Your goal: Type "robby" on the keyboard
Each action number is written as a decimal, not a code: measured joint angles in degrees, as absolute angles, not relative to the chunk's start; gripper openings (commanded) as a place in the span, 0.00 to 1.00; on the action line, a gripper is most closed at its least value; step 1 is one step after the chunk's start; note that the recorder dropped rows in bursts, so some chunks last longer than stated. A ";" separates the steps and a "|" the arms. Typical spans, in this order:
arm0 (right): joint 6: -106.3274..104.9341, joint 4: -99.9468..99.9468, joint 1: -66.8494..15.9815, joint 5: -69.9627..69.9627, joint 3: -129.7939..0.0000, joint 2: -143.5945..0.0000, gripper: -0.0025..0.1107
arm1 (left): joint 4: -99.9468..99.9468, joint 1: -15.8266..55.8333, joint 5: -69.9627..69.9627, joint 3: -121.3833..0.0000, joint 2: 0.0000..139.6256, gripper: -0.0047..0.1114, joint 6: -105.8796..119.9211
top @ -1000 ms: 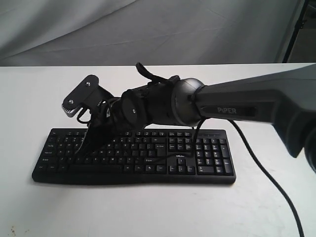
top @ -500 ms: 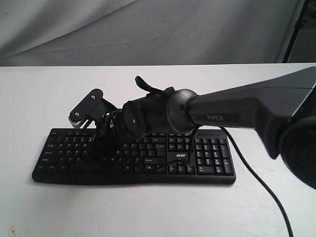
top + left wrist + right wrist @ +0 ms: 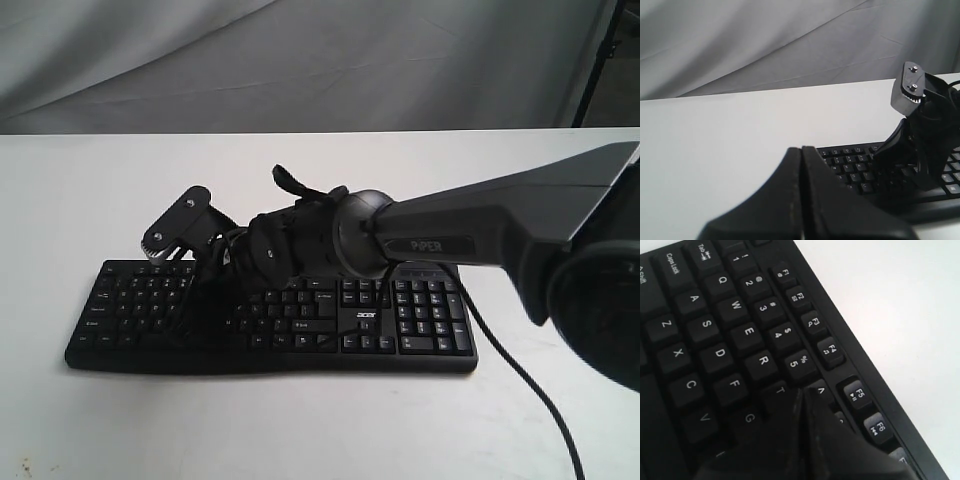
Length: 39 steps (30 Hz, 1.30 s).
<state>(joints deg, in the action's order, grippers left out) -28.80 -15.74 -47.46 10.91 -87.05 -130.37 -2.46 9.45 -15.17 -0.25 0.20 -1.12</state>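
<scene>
**Keyboard under a pinched claw**

Black keyboard (image 3: pixel 420 325) lies flat on a white table (image 3: pixel 300 430), long edge toward the exterior camera. Its number pad is at the right of that view, and a white acer logo (image 3: pixel 367 316) sits just above the arrow keys. A thin black cable (image 3: pixel 540 395) runs over the table to the right of the keyboard, toward the lower corner.

The right arm (image 3: pixel 480 225), marked PiPER, reaches in from the right and crosses the middle. It bends down over the left half of the keys, with a grey bracket (image 3: pixel 175 222) sticking up at its wrist.

In its own wrist camera, the right gripper (image 3: pixel 803 396) has both fingers pressed flat together with only a thin seam between them, holding nothing. The joined tip sits over the gap between the T key (image 3: pixel 776 390) and the number row. It is just beside the 5 key (image 3: pixel 799 362) and near the R key (image 3: pixel 763 361). Whether the tip touches a key cannot be told.

The left gripper (image 3: pixel 801 155) is likewise pinched closed and empty. It is over the table, apart from the keys, with the keyboard and the other arm lying beyond its tip. A creased grey cloth (image 3: pixel 300 60) hangs behind the table.
</scene>
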 measured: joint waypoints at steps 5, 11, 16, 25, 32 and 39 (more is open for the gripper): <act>-28.95 -15.98 -47.46 10.88 -87.14 -130.37 0.02 | -2.46 9.45 -15.17 -0.25 0.20 0.04 -1.12; -28.95 -15.98 -47.46 11.00 -87.14 -129.77 0.02 | -2.46 9.45 -15.17 -0.25 0.20 0.04 -1.12; -29.07 -15.98 -47.33 11.14 -83.58 -123.11 0.02 | -2.46 9.45 -15.17 -0.25 0.20 0.04 -1.12; -27.01 -13.82 -42.74 9.96 -59.61 -90.58 0.02 | -2.46 9.45 -15.17 -0.25 0.20 0.04 -1.12; -22.51 -13.73 -39.68 0.78 -41.15 -70.63 0.02 | -2.46 9.45 -15.17 -0.25 0.20 0.04 -1.12; -22.41 -20.39 -39.43 -4.03 -35.58 -65.79 0.02 | -2.46 9.45 -15.17 -0.25 0.20 0.04 -1.12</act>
<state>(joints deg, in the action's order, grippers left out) -22.41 -20.39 -39.43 -4.03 -35.58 -65.79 -2.46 9.45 -15.17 -0.25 0.20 -1.12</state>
